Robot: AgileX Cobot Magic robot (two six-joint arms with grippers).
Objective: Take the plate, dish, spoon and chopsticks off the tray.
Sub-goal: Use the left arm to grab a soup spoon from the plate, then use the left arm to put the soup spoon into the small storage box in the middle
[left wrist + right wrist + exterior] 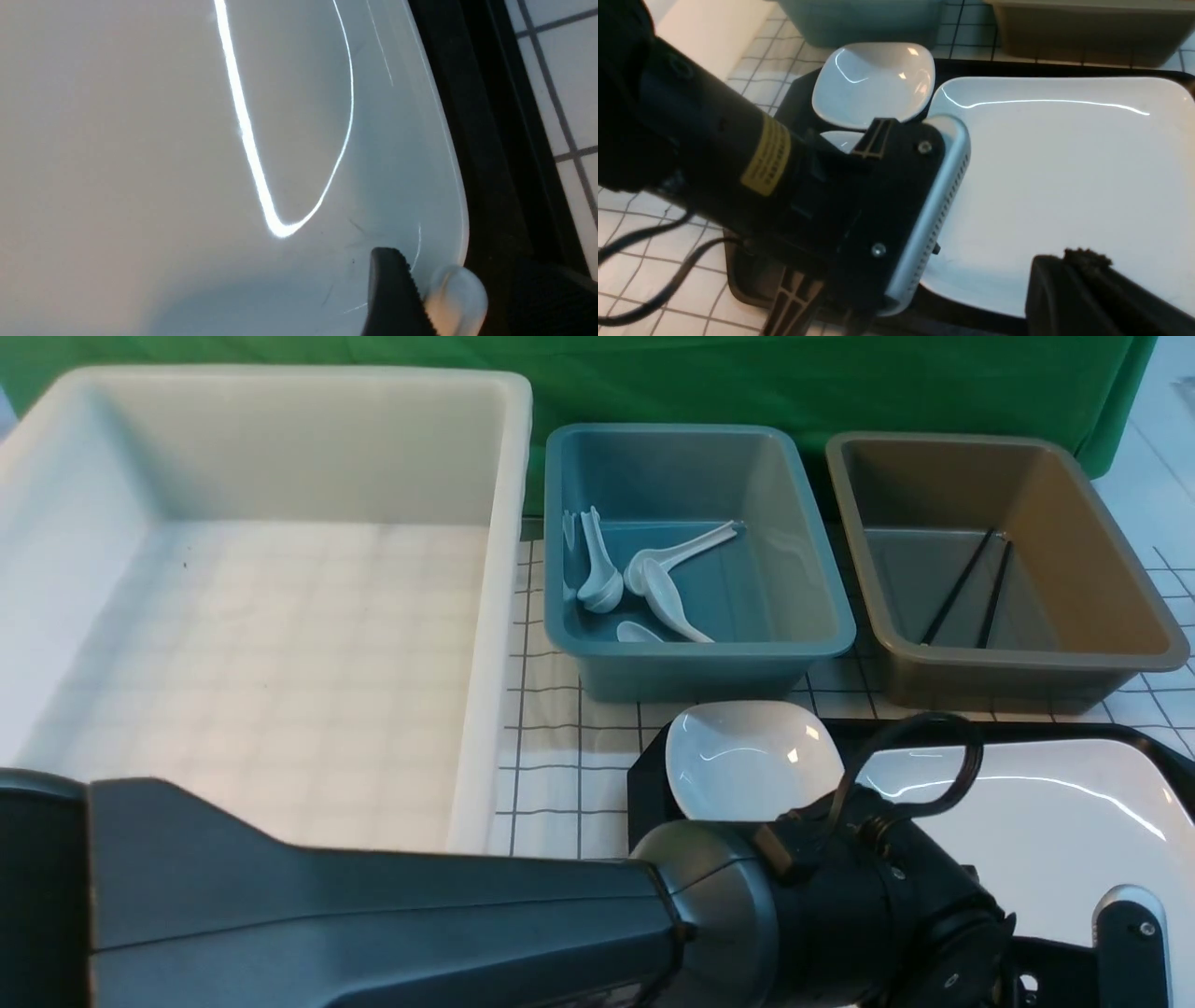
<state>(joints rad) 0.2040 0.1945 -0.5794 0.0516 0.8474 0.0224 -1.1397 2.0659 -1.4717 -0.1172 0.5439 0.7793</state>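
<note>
At 4 o'clock on the black tray (644,803), the large white plate (1055,821); placing the left fingers (390,289) at its raised rim, presumably because flat ware lifts only by an edge; these are partly open, the right fingers (1087,294) nearly closed.

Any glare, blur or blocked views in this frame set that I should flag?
Left wrist view: too close, the plate fills it, soft focus, with one bright glare streak. Front view: the left arm hides most of the tray. Right wrist view: a light streak runs across the plate, and the left arm looms dark and soft in front.
</note>
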